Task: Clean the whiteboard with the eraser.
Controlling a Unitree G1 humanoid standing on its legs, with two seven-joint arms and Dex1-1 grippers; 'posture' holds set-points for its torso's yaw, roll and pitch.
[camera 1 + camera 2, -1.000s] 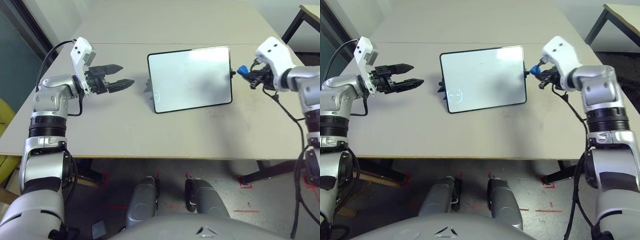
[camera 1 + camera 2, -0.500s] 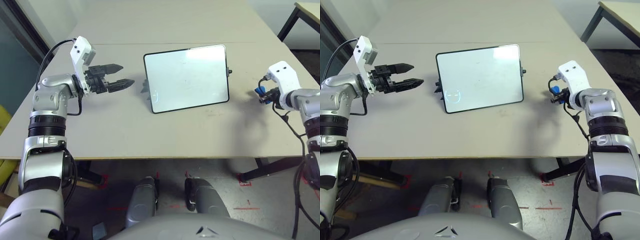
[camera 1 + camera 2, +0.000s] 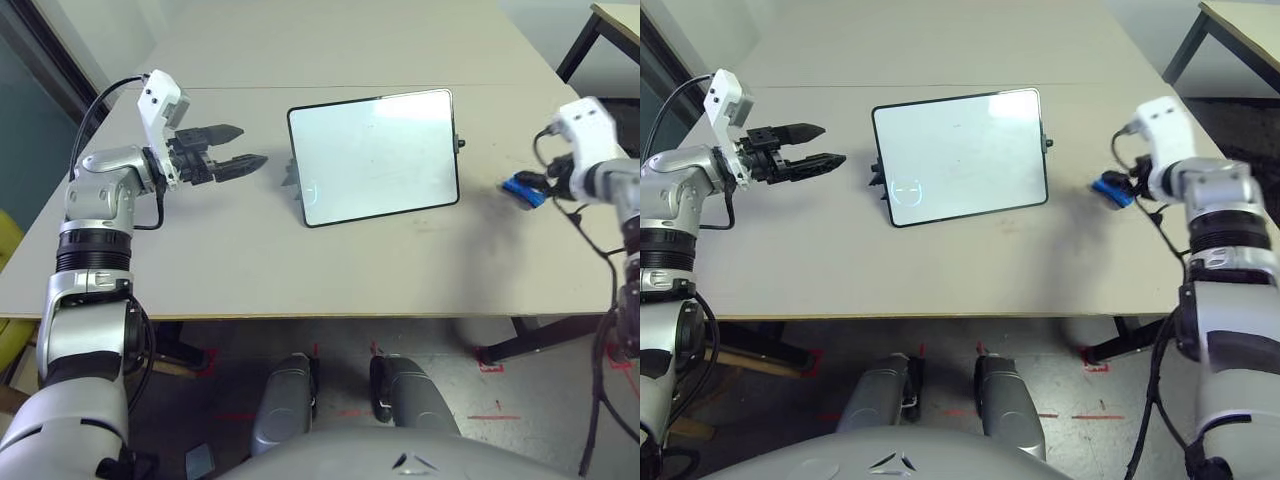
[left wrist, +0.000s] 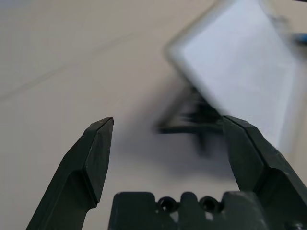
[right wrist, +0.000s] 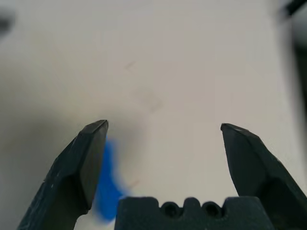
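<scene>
Whiteboard (image 3: 374,155) propped mid-bench (image 3: 250,260), blue eraser (image 3: 523,190) at right tool (image 5: 163,143), its jaws released wide, left tool (image 3: 240,160) spread, apart from board

Right gripper (image 5: 163,132) now off the whiteboard's edge, out to the right, fingers spread; small blue oblong eraser (image 3: 523,190) released beside them.

No legible text, label, brand, number or sign on anything in view.
</scene>
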